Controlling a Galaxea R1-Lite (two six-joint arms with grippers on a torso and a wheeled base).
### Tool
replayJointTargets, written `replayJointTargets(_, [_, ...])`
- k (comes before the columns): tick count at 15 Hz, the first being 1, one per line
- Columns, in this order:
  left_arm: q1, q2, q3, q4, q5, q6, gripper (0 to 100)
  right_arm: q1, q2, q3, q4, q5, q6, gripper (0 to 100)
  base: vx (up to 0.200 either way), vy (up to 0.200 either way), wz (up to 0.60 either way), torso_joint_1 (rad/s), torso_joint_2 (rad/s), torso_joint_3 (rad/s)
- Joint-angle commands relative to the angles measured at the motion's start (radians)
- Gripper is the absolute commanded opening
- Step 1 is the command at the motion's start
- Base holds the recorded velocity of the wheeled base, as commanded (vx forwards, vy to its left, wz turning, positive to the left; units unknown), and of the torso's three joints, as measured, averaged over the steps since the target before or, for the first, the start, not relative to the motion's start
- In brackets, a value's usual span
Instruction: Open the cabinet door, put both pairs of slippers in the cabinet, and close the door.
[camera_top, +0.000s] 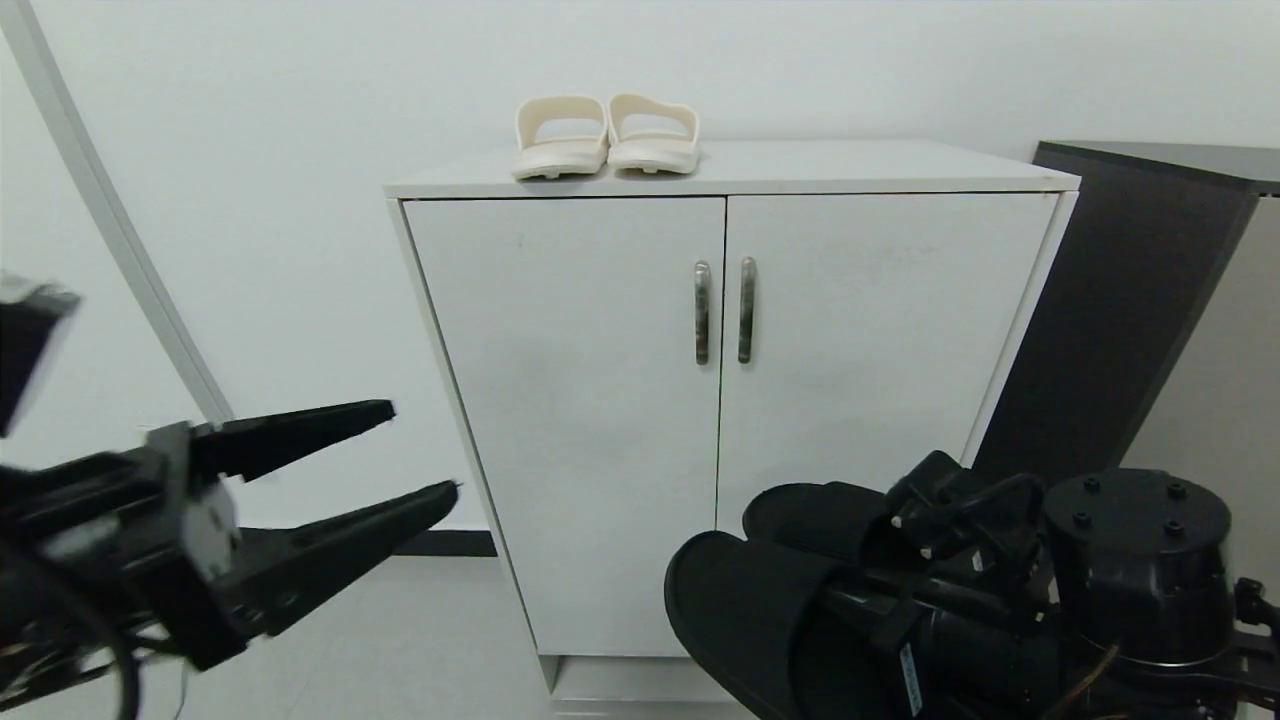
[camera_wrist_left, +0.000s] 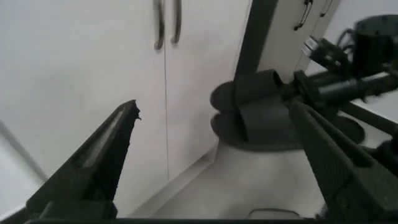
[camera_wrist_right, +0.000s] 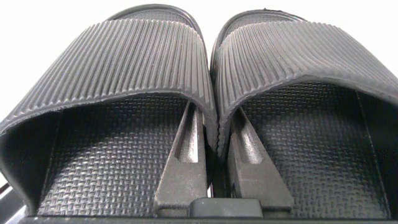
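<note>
The white cabinet (camera_top: 580, 400) stands before me with both doors shut, its two metal handles (camera_top: 702, 312) side by side at the middle. A cream pair of slippers (camera_top: 605, 135) rests on its top. My right gripper (camera_wrist_right: 216, 115) is shut on the black pair of slippers (camera_top: 760, 610), one finger inside each, pinching their inner walls together. It holds them low, in front of the right door. My left gripper (camera_top: 422, 448) hangs open and holds nothing, left of the cabinet at mid height. In the left wrist view the left gripper (camera_wrist_left: 214, 107) faces the handles (camera_wrist_left: 166, 25) and the black slippers (camera_wrist_left: 261, 106).
A dark grey cabinet (camera_top: 1130, 300) stands close against the white cabinet's right side. A slanted grey strip (camera_top: 110, 220) runs up the wall at the left. Bare grey floor (camera_top: 400, 640) lies left of the cabinet's base.
</note>
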Motion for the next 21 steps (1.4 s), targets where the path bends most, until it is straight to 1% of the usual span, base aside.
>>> replayJointTargets(1, [-0.129, 0.312, -0.09, -0.19, 0.056, -0.025, 100, 0.007, 0.002, 0.002, 0.0, 0.0, 0.0, 0, 0.0, 0.0, 0.0, 0.0, 0.0, 0.0])
replayJointTargets(2, [-0.18, 0.355, -0.156, -0.202, 0.09, -0.06, 100, 0.01, 0.004, 0.002, 0.0, 0.0, 0.0, 0, 0.0, 0.0, 0.0, 0.0, 0.0, 0.0])
replayJointTargets(3, [-0.217, 0.387, -0.223, -0.202, 0.111, -0.097, 100, 0.011, 0.004, 0.004, 0.0, 0.0, 0.0, 0, 0.0, 0.0, 0.0, 0.0, 0.0, 0.0])
replayJointTargets(5, [-0.28, 0.465, -0.378, -0.195, 0.119, -0.195, 100, 0.011, 0.004, 0.006, 0.0, 0.0, 0.0, 0, 0.0, 0.0, 0.0, 0.0, 0.0, 0.0])
replayJointTargets(6, [-0.298, 0.497, -0.438, -0.188, 0.12, -0.232, 100, 0.011, 0.005, 0.007, 0.0, 0.0, 0.0, 0, 0.0, 0.0, 0.0, 0.0, 0.0, 0.0])
replayJointTargets(7, [-0.307, 0.514, -0.47, -0.175, 0.12, -0.245, 100, 0.011, 0.005, 0.007, 0.0, 0.0, 0.0, 0, 0.0, 0.0, 0.0, 0.0, 0.0, 0.0])
replayJointTargets(8, [-0.324, 0.549, -0.561, -0.103, 0.114, -0.25, 100, 0.011, 0.005, 0.007, 0.0, 0.0, 0.0, 0, 0.0, 0.0, 0.0, 0.0, 0.0, 0.0])
replayJointTargets(10, [-0.34, 0.582, -0.654, -0.021, 0.103, -0.252, 100, 0.011, 0.005, 0.007, 0.0, 0.001, 0.0, 0, 0.0, 0.0, 0.0, 0.0, 0.0, 0.0])
replayJointTargets(11, [-0.347, 0.597, -0.708, 0.022, 0.079, -0.252, 100, 0.011, 0.005, 0.012, 0.0, 0.001, 0.0, 0, 0.0, 0.0, 0.0, 0.0, 0.0, 0.0])
replayJointTargets(12, [-0.349, 0.603, -0.739, 0.054, 0.051, -0.255, 100, 0.011, 0.005, 0.01, 0.0, 0.001, 0.0, 0, 0.0, 0.0, 0.0, 0.0, 0.0, 0.0])
replayJointTargets(13, [-0.349, 0.609, -0.766, 0.086, 0.03, -0.262, 100, 0.011, 0.005, 0.01, 0.0, 0.001, 0.0, 0, 0.0, 0.0, 0.0, 0.0, 0.0, 0.0])
replayJointTargets(14, [-0.349, 0.621, -0.792, 0.106, 0.014, -0.281, 100, 0.011, 0.005, 0.01, 0.0, 0.001, 0.0, 0, 0.0, 0.0, 0.0, 0.0, 0.0, 0.0])
replayJointTargets(16, [-0.349, 0.663, -0.838, 0.105, 0.008, -0.308, 100, 0.011, 0.007, 0.009, 0.0, 0.001, 0.0, 0, 0.0, 0.0, 0.0, 0.0, 0.0, 0.0])
replayJointTargets(17, [-0.347, 0.697, -0.869, 0.103, 0.01, -0.316, 100, 0.013, 0.007, 0.009, 0.0, 0.003, 0.0, 0, 0.0, 0.0, 0.0, 0.0, 0.0, 0.0])
replayJointTargets(20, [-0.338, 0.752, -0.926, 0.106, 0.016, -0.316, 100, 0.011, 0.005, 0.01, -0.006, 0.015, 0.0, 0, 0.0, 0.0, 0.0, 0.0, 0.0, 0.0])
replayJointTargets(21, [-0.323, 0.766, -0.935, 0.108, 0.018, -0.316, 100, 0.011, 0.007, 0.01, -0.008, 0.015, 0.0, 0, 0.0, 0.0, 0.0, 0.0, 0.0, 0.0])
